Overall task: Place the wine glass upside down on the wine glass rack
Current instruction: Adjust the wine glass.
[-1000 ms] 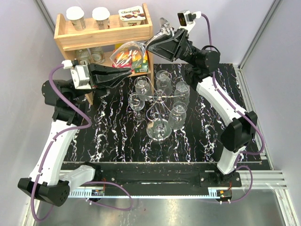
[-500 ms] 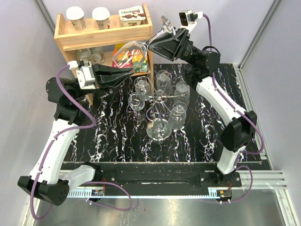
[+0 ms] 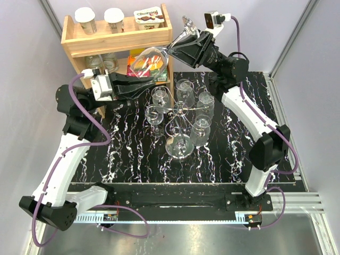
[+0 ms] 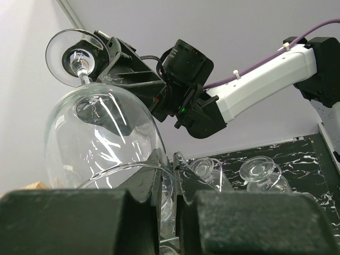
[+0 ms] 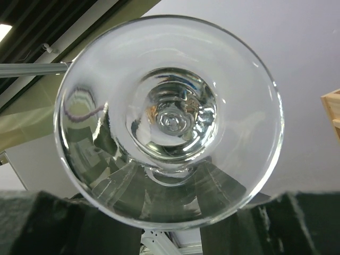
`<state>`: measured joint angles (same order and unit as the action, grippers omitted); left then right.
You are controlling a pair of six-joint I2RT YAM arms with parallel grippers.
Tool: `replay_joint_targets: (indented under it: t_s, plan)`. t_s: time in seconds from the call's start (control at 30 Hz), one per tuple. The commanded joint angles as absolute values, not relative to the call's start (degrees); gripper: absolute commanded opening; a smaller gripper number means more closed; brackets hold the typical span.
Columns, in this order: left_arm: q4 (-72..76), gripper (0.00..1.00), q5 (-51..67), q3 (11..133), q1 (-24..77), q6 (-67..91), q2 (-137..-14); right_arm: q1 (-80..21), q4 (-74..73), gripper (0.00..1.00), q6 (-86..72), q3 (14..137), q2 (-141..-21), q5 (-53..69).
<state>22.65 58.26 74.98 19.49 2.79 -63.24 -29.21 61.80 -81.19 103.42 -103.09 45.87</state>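
Observation:
The clear wine glass [image 3: 150, 59] hangs tilted in the air above the table's far edge, foot up and to the right. My right gripper [image 3: 172, 50] is part open around its stem just below the foot [image 5: 170, 95]. My left gripper [image 3: 154, 78] is shut on the bowl's rim; in the left wrist view the rim [image 4: 127, 171] passes between the two fingertips [image 4: 155, 164]. The wine glass rack [image 3: 178, 112], silver wire on a shiny disc base [image 3: 179, 149], stands mid-table below and right of the glass, with several glasses hung upside down.
A wooden shelf [image 3: 117, 38] with cups and packets stands at the back left, right behind the held glass. The hung glasses [image 3: 185, 90] crowd the rack's arms. Grey walls enclose the table on both sides.
My left gripper has moved slightly right, still shut on the bowl's rim. The right gripper and the glass have hardly moved.

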Motion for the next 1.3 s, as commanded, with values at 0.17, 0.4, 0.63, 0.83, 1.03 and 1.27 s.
replay_joint_targets:
  t_s: [0.17, 0.4, 0.63, 0.83, 1.03, 1.27]
  plan:
    - [6.95, 0.0, 61.0, 74.18, 22.5, 3.6, -69.08, -33.58, 67.32, 0.43, -81.3, 105.55, -100.55, 50.98]
    - [4.75, 0.0, 60.64, 73.48, 23.47, 2.11, -69.52, -33.66, 67.85, 0.43, -81.65, 106.0, -100.28, 50.71]
    - [4.75, 0.0, 58.89, 73.48, 24.87, 2.55, -70.84, -33.93, 71.62, 0.43, -82.7, 105.82, -100.72, 49.4]
    - [4.48, 0.0, 58.1, 73.47, 26.54, 2.29, -72.24, -34.89, 73.47, 0.42, -82.71, 105.73, -100.81, 49.48]
    - [3.69, 0.0, 57.66, 74.27, 27.33, 1.32, -73.39, -35.24, 74.62, 0.29, -83.14, 106.17, -101.16, 49.57]
    - [3.34, 0.0, 57.48, 73.57, 27.77, 0.97, -73.74, -35.16, 74.88, 0.02, -83.23, 106.08, -100.9, 49.92]
